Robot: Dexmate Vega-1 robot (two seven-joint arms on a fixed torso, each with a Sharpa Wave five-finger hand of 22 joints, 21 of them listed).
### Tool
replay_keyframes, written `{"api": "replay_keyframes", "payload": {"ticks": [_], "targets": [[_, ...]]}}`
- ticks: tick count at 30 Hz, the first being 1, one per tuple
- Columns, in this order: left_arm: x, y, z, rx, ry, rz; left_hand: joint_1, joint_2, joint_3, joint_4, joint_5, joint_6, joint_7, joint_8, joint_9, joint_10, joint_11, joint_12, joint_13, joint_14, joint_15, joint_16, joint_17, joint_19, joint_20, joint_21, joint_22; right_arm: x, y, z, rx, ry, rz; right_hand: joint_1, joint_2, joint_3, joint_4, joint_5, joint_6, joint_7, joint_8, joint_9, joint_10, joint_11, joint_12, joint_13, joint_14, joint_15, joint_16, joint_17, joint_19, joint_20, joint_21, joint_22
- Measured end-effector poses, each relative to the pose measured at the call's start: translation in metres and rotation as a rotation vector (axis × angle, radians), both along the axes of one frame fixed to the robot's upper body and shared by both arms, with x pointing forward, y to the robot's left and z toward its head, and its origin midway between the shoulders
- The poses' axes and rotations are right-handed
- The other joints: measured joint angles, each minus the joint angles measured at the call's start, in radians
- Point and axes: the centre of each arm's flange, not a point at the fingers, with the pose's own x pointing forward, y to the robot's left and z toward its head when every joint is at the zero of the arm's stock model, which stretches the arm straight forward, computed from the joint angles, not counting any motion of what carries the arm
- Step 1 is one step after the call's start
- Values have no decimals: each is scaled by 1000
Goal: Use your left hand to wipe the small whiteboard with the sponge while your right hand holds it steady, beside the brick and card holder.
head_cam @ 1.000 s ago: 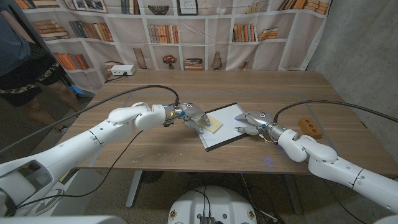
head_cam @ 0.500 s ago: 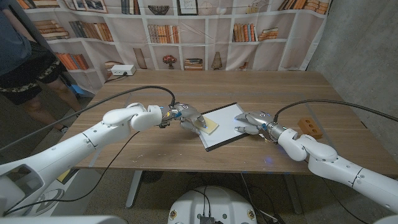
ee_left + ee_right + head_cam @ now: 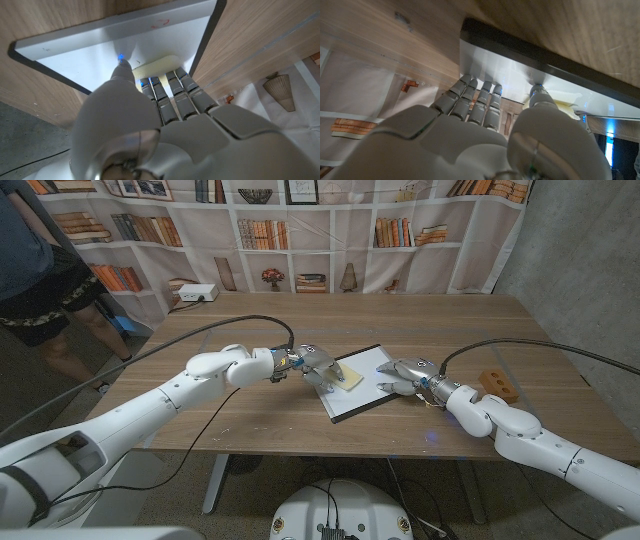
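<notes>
A small white whiteboard (image 3: 363, 387) with a dark frame lies at the middle of the table. My left hand (image 3: 318, 366) holds a pale yellow sponge (image 3: 347, 379) down on the board's left part. In the left wrist view the sponge (image 3: 156, 67) shows past my fingers (image 3: 172, 95) on the whiteboard (image 3: 90, 50), which carries a small red mark near its far edge. My right hand (image 3: 403, 373) rests on the board's right edge with its fingers on the white surface. The right wrist view shows those fingers (image 3: 475, 100) against the whiteboard (image 3: 515, 70).
An orange brick (image 3: 497, 384) lies on the table behind my right forearm. A person stands at the far left beside the table (image 3: 260, 420). A bookshelf backdrop hangs behind, with a small white box (image 3: 196, 294) on the table's back left corner.
My left hand has slid the sponge to the right, further onto the whiteboard. The right hand has stayed in place on the board's edge.
</notes>
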Motion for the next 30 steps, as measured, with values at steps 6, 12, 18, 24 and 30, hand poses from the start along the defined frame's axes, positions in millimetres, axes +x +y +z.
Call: {"api": "replay_keyframes", "payload": {"ticks": [6, 12, 18, 24, 30], "targets": [[11, -13, 4, 12, -24, -23, 3, 3, 0, 0, 0, 0, 0, -1, -1, 0, 0, -6, 1, 0, 0, 0, 0, 0, 0, 0, 0, 0, 1, 0, -3, 0, 0, 1, -1, 0, 0, 0, 0, 0, 0, 0, 0, 0, 0, 0, 0, 0, 0, 0, 0, 0, 0, 0], [22, -24, 9, 22, -41, -34, 3, 3, 0, 0, 0, 0, 0, -4, 0, 0, 0, -7, 0, -11, 0, -4, 0, -4, -4, 0, 0, 1, 1, 1, -5, -1, -2, 1, -1, 0, 0, 0, 0, 0, 0, 0, 0, 0, 0, 0, 0, 0, 0, 0, 0, 0, 0, 0], [25, -27, 11, 34, -43, -39, 3, 3, 0, 0, 0, -8, 4, -6, 0, -2, -2, -11, -4, -11, 0, -6, 0, -3, -4, 0, 0, 1, 2, 1, -4, -3, -6, 1, -1, 0, 0, 0, 0, 0, 0, 0, 0, 0, 0, 1, 0, 0, 0, 0, 0, 0, 0, 0], [24, -20, 6, 22, -6, -28, 3, 3, 1, -1, 0, -15, 4, -13, 0, -10, 1, -13, -7, -15, 0, -12, -2, -7, 0, -9, -1, 3, 2, 2, -2, -3, -8, 1, -1, 0, 0, 0, 0, 0, 0, 1, 0, 0, -1, 1, 0, 0, 0, 0, 0, 0, 0, 0], [16, -6, 1, 11, 16, 3, 3, 3, 8, 0, 0, -15, 4, -9, 0, -14, 2, -11, -6, -18, 0, -10, -2, -7, 0, -11, 0, 5, 1, 3, -2, -2, -9, 1, -1, 1, -1, -1, 0, 0, 0, 1, 0, 0, -4, 1, 0, 0, 0, 0, 4, -4, -1, -1]]}}
